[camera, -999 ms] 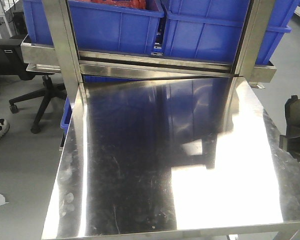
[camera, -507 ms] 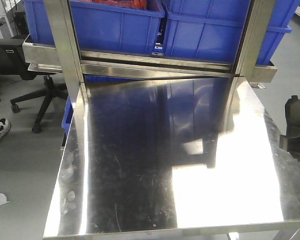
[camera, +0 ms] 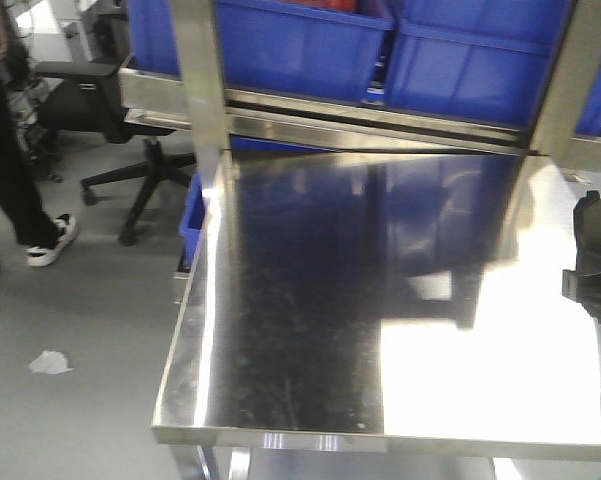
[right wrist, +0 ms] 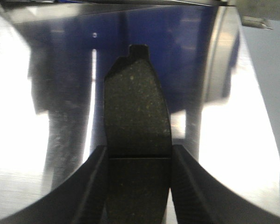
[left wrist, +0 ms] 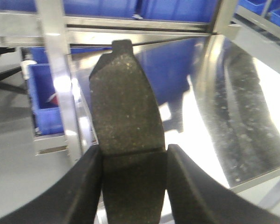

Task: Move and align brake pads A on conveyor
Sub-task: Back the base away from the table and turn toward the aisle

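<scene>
Shifted rightward in the front view since half a second ago: steel table (camera: 310,300) now off-centre, with a standing person's leg (camera: 10,190) and white-soled shoe (camera: 50,240) newly at the left beside the office chair (camera: 130,150).

Clamped between the fingers of the left end effector (left wrist: 133,156): first brake pad (left wrist: 126,112), gritty grey face toward the wrist camera, groove right at the fingertips, notched tab at the far end. Gripped the same way in the right end effector (right wrist: 139,151): second brake pad (right wrist: 137,107), groove level with the fingertips, tab pointing away.

Both arms reaching forward, fingers aimed toward the rack at the table's far side. Beyond the left end effector: the table's left edge, a steel post (left wrist: 56,70) and a blue bin (left wrist: 44,100) lower down. Beneath the right end effector: mirror-bright table top. At the right edge of the front view, second brake pad held above the table's right rim. Behind the table, blue crates (camera: 300,45) on a steel shelf (camera: 380,120).
</scene>
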{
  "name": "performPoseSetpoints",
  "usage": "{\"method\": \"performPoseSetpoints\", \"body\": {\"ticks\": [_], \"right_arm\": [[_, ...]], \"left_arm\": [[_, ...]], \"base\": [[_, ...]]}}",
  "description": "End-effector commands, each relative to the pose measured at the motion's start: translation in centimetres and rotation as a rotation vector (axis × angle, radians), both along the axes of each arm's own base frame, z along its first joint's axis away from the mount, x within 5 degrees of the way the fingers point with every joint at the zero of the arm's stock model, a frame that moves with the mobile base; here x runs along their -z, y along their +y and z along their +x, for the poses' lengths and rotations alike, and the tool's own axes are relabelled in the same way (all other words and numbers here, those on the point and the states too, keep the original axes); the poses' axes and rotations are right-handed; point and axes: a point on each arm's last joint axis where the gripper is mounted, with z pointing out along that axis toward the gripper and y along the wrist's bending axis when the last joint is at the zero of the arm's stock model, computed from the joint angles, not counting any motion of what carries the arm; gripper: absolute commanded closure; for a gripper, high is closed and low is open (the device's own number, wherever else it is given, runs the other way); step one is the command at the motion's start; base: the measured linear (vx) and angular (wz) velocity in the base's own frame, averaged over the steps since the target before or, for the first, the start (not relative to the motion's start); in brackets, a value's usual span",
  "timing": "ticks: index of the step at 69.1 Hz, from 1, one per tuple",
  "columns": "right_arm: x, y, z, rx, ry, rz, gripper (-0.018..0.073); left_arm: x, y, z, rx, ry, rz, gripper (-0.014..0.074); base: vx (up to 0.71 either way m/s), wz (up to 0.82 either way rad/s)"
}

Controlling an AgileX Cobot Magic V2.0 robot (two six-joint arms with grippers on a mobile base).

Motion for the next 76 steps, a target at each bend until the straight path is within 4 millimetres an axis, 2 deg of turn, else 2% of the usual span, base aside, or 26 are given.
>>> {"method": "performPoseSetpoints", "body": {"ticks": [1, 76], "right_arm": [[-2.02, -0.07, 0.25, 0.004, -0.133, -0.005, 0.0473], [-2.02, -0.07, 0.25, 0.004, -0.133, -0.005, 0.0473]], "left_arm": [[-1.57, -0.17, 0.14, 0.012, -0.099, -0.053, 0.0419], [-1.57, -0.17, 0.14, 0.012, -0.099, -0.053, 0.0419]], "base": [[-0.04, 0.38], [0.0, 0.6]]}}
